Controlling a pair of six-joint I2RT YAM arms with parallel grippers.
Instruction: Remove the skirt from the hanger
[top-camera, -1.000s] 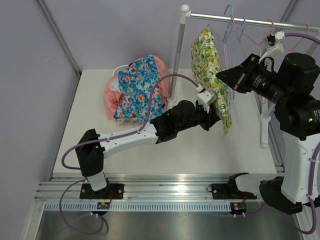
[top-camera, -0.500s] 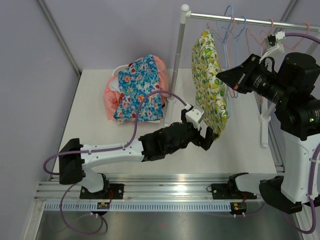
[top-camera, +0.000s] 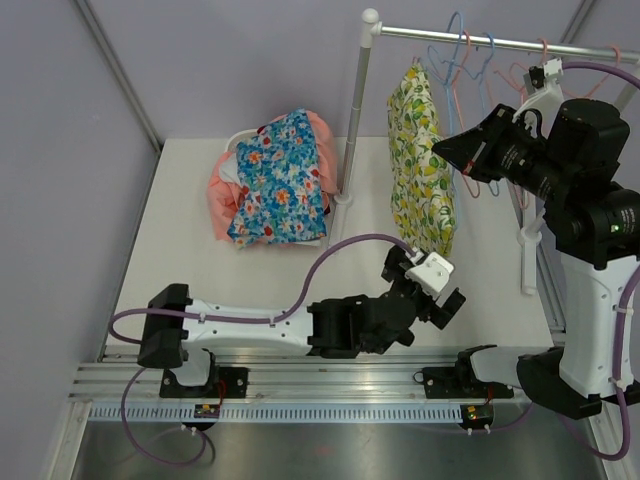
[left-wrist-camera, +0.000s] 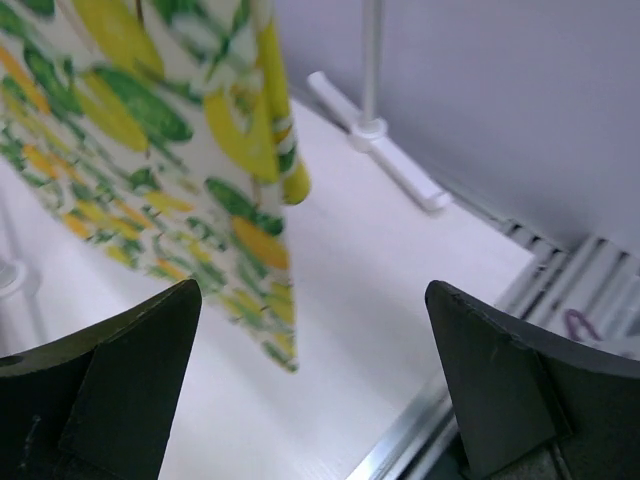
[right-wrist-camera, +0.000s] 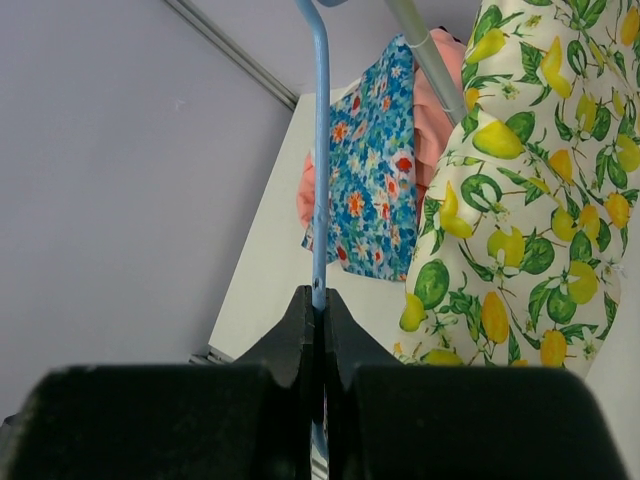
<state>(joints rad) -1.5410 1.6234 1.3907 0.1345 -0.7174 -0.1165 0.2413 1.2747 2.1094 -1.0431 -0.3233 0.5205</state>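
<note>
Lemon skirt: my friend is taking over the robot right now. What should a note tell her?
Left gripper: open and empty, well above the table, apart from the skirt.
Right gripper: shut on the wire of a blue hanger, right beside the skirt.
Skirt: hanging from the rail, not yet off.
Pile of clothes: lying on the table near the rail's post.
Left to do: pull the skirt off the hanger and put it down.

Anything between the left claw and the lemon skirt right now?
Nothing visible. The open left claw faces the hanging skirt across bare table, with only air between. The rack's foot lies beyond, off to the right in the left wrist view. The right claw is shut on the blue hanger.
</note>
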